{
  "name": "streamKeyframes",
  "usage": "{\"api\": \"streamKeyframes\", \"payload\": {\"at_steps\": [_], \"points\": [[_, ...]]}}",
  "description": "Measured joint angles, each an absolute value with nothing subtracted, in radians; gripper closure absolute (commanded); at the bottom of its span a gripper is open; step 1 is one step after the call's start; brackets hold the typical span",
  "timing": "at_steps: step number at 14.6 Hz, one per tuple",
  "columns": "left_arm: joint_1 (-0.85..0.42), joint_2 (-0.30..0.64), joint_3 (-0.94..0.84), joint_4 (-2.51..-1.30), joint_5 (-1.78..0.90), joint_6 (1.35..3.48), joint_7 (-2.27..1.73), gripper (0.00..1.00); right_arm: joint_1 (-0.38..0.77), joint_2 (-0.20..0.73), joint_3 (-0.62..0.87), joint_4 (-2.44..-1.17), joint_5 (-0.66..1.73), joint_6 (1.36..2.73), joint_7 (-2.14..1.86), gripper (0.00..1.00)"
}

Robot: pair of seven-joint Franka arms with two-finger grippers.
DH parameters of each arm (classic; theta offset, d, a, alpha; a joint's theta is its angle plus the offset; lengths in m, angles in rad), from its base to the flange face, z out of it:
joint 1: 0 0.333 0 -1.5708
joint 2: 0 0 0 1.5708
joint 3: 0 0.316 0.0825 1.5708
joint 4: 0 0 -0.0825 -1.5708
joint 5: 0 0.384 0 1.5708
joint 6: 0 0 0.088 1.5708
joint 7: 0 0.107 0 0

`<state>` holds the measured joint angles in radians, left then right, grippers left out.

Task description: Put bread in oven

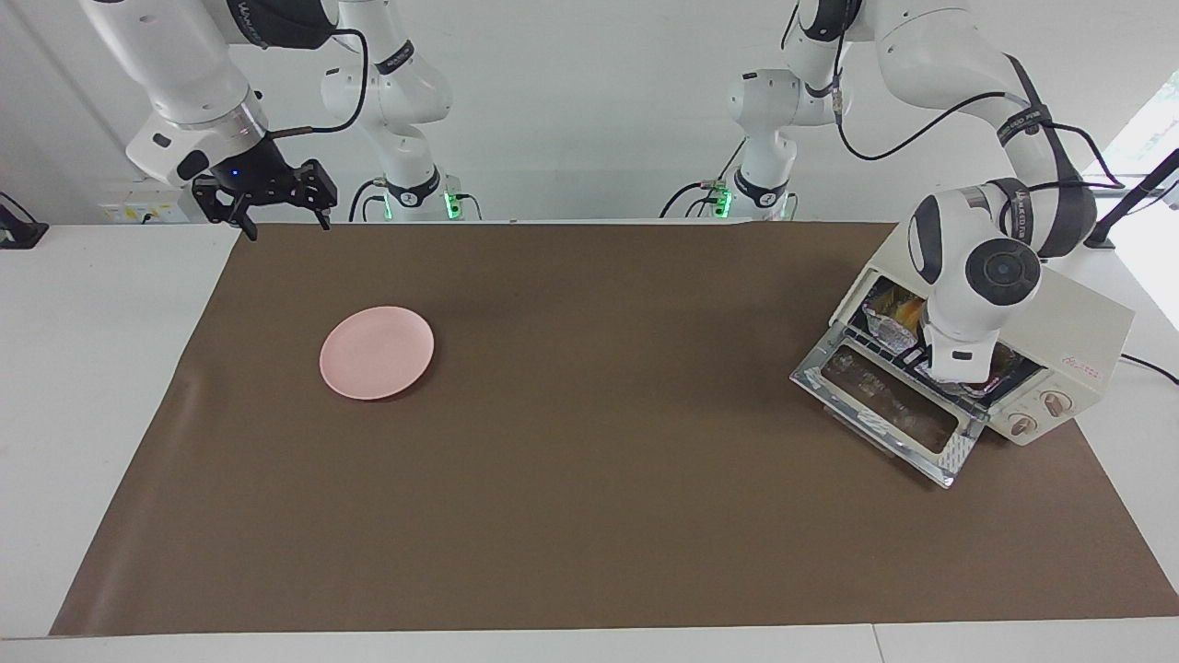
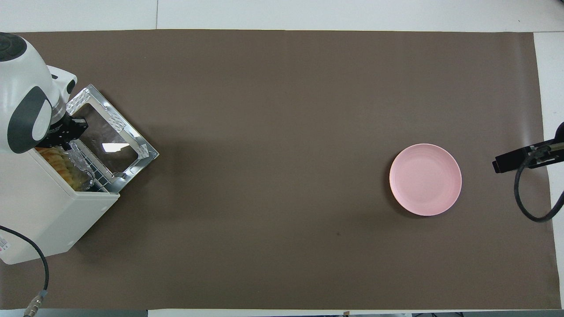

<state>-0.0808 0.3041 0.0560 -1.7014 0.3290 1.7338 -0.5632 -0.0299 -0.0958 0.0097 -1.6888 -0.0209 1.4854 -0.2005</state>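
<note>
The right gripper (image 1: 281, 204) hangs in the air over the edge of the brown mat (image 1: 589, 479) at the right arm's end of the table, its fingers spread and holding nothing; that arm waits. The pink plate (image 1: 377, 353) lies flat on the mat, farther from the robots than that gripper and well apart from the oven, toward the right arm's end.

The oven (image 1: 1059, 331) sits at the left arm's end of the table (turned at an angle to the mat's edge), its glass door (image 1: 889, 405) dropped open and lying low in front of it. Inside, on the wire rack (image 2: 99, 176), rests a crinkled foil tray (image 1: 882, 313), and the bread (image 2: 61, 166) lies in that tray, just within the oven's mouth. The left gripper (image 2: 70, 132) is at the oven's opening, over the rack and beside the tray; whether its fingers are spread or pressed together cannot be told, since the arm's own wrist hides them.
</note>
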Motion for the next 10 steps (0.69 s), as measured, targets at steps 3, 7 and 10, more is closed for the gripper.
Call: {"api": "streamKeyframes", "payload": {"at_steps": [3, 7, 10], "points": [[-0.073, 0.300, 0.055, -1.695, 0.329, 1.741, -0.563, 0.00, -0.030, -0.096, 0.010, -1.689, -0.021, 1.485, -0.201, 0.00], [-0.073, 0.291, 0.052, -1.644, 0.328, 1.730, -0.561, 0.00, -0.030, -0.096, 0.010, -1.689, -0.021, 1.485, -0.201, 0.00], [-0.073, 0.281, 0.051, -1.605, 0.294, 1.712, -0.556, 0.00, -0.030, -0.096, 0.010, -1.689, -0.021, 1.485, -0.201, 0.00]]}}
